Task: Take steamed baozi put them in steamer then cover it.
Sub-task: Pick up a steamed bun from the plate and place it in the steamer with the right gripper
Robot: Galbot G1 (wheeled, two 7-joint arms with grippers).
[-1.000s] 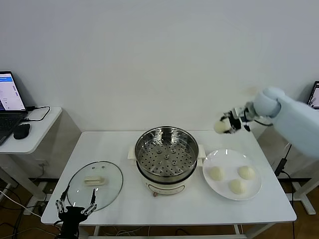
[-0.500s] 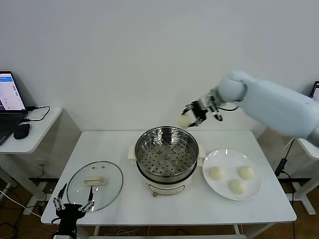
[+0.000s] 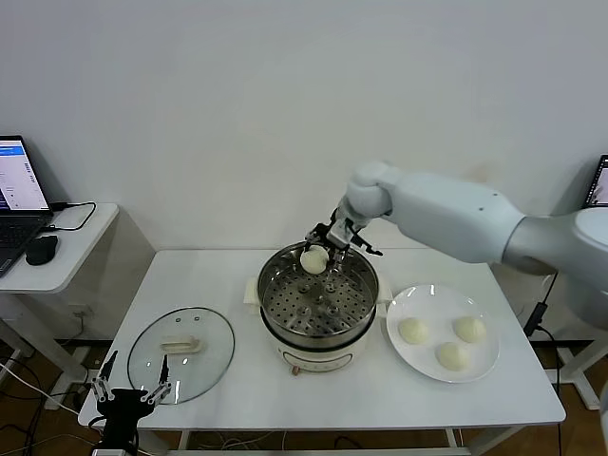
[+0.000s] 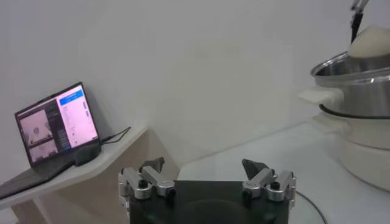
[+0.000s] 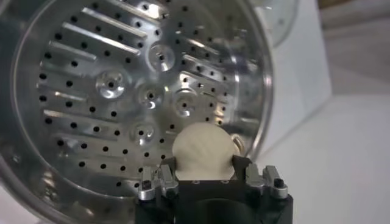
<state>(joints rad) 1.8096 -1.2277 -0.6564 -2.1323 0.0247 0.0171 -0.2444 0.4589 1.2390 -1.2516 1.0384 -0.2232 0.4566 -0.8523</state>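
My right gripper (image 3: 316, 253) is shut on one cream-white baozi (image 3: 313, 258) and holds it over the far rim of the steel steamer (image 3: 317, 302). In the right wrist view the baozi (image 5: 203, 151) sits between the fingers above the perforated tray (image 5: 116, 97). Three more baozi (image 3: 412, 331) lie on the white plate (image 3: 486, 365) to the right of the steamer. The glass cover (image 3: 180, 351) lies flat on the table at the left. My left gripper (image 3: 128, 397) is open and empty at the table's front left edge, near the cover.
A side table (image 3: 66, 256) with a laptop (image 3: 17, 195) and mouse stands at the far left. The white table (image 3: 313, 404) has bare room in front of the steamer. The steamer also shows in the left wrist view (image 4: 359, 109).
My right arm has swung left from above the plate to over the steamer, carrying the baozi and lowering it to the rim. My left gripper has shifted slightly.
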